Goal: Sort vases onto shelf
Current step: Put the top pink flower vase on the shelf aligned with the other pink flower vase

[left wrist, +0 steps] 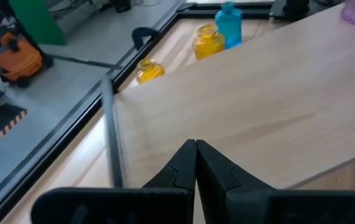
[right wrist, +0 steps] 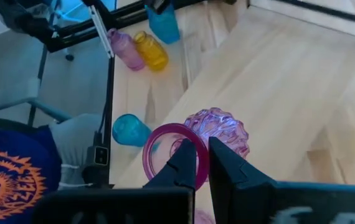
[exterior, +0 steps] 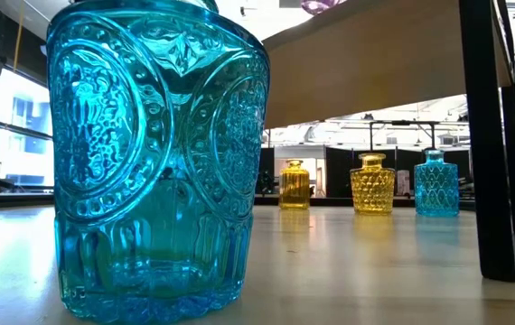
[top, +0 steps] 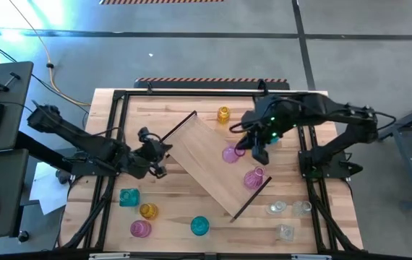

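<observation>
1. The shelf [top: 217,165] stands raised above the tabletop [top: 191,209] with its long axis running diagonally, from the far left near the left arm toward the near right; thin dark end pieces close both short ends.
2. One pink vase is held above the shelf's middle; another stands on the shelf close to the near-right end piece.
3. A yellow vase [top: 223,114] stands upright on the tabletop beyond the shelf's far edge.
4. Near the front left sit a teal vase [top: 129,196], a yellow vase [top: 148,211], a pink vase [top: 141,229] and a second teal vase [top: 200,226].
5. Clear vases [top: 287,211] cluster at the front right, well apart from the coloured ones.
6. The left pincer [top: 157,153] is closed and empty, its arm stretched low from the left so the fingertips sit just beside the shelf's far-left end.
7. The right pincer [right wrist: 202,163] is closed, its arm bent in from the right and tilted downward with its fingers holding the middle pink vase's rim.
8. No readable writing shows on the vases or shelf.
</observation>
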Available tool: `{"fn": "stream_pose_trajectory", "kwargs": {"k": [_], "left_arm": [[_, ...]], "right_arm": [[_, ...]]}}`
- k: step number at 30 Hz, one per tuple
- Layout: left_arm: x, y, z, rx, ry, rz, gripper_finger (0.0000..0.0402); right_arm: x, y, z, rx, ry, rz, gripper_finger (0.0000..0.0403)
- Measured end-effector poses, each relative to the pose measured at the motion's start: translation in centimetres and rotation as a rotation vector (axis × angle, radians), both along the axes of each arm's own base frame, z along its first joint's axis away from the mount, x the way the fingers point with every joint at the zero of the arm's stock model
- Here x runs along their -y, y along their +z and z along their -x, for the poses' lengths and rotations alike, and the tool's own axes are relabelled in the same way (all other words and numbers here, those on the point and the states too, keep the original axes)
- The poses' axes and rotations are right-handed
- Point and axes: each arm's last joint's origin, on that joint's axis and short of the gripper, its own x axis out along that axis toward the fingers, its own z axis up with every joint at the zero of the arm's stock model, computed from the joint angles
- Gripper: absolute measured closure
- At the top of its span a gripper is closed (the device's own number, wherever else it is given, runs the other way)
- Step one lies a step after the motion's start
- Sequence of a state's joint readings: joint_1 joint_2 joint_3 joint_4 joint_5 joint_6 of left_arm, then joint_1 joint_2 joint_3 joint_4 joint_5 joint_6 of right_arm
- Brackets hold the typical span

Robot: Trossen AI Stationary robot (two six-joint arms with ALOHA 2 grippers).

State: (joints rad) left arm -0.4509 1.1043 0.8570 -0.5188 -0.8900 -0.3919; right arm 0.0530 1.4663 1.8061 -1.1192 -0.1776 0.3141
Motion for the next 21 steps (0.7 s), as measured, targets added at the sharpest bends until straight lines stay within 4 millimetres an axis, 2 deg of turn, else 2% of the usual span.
{"fn": "stream_pose_trajectory", "kwargs": {"k": [5,8,14,21], "left_arm": [[0.2,-0.5,-1.4,0.0,-0.033,0.01,0.0401],[0.0,-0.5,-1.8,0.008,-0.029,0.026,0.0401],[-0.7,-0.9,-2.5,-0.006,-0.035,0.066,0.0401],[-0.7,-1.4,-5.0,0.031,-0.152,0.106,0.0401]], "right_arm": [[-0.2,-1.6,-2.6,-0.032,0.057,-0.031,0.0403],[0.0,-2.3,-3.4,-0.05,0.078,-0.055,0.0403],[-0.3,-3.2,-4.3,-0.085,0.099,-0.065,0.0403],[-1.6,-3.7,-4.5,-0.11,0.155,-0.08,0.0403]]}}
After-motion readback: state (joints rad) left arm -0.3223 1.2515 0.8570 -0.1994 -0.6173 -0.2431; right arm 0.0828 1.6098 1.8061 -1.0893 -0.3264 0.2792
